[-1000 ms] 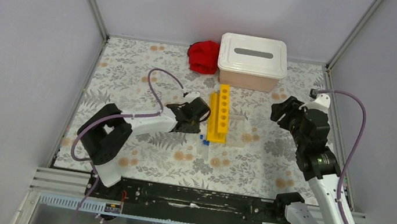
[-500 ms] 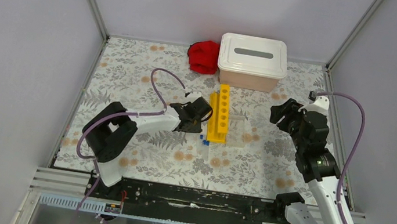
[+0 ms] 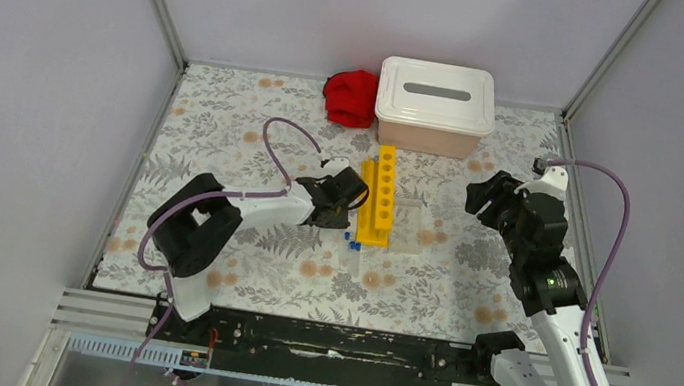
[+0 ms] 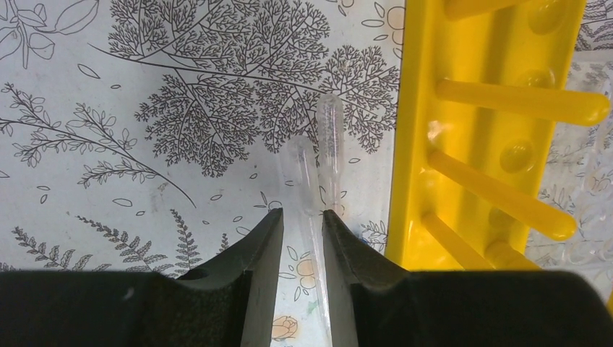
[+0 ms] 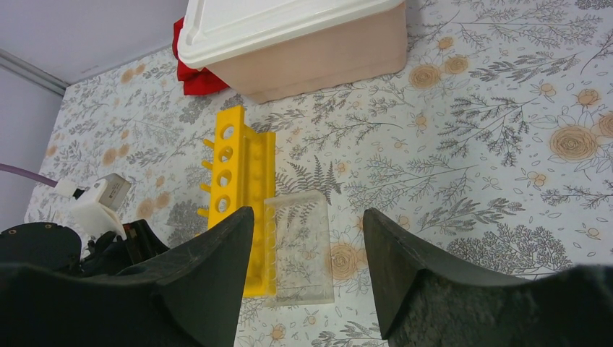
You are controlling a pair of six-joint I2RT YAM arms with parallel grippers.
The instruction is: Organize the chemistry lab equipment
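The long yellow test-tube rack (image 3: 379, 196) stands upright mid-table; it also shows in the left wrist view (image 4: 416, 144) and the right wrist view (image 5: 258, 170). My left gripper (image 3: 342, 204) is low just left of the rack. In the left wrist view its jaws (image 4: 302, 213) stand nearly closed on a clear tube (image 4: 301, 170) lying on the mat, with a second clear tube (image 4: 331, 137) beside it. Blue caps (image 3: 351, 242) show at the rack's near end. My right gripper (image 3: 485, 196) is open and empty, raised to the right (image 5: 307, 213). The tongs are out of view.
The pinkish bin with white lid (image 3: 436, 105) stands at the back, with a red cloth (image 3: 351, 96) to its left. A clear plastic block (image 5: 298, 249) lies against the rack's right side. Grey walls enclose the floral mat on three sides.
My left arm's elbow has crept slightly to the right while its gripper stays by the rack. The right arm has not moved.
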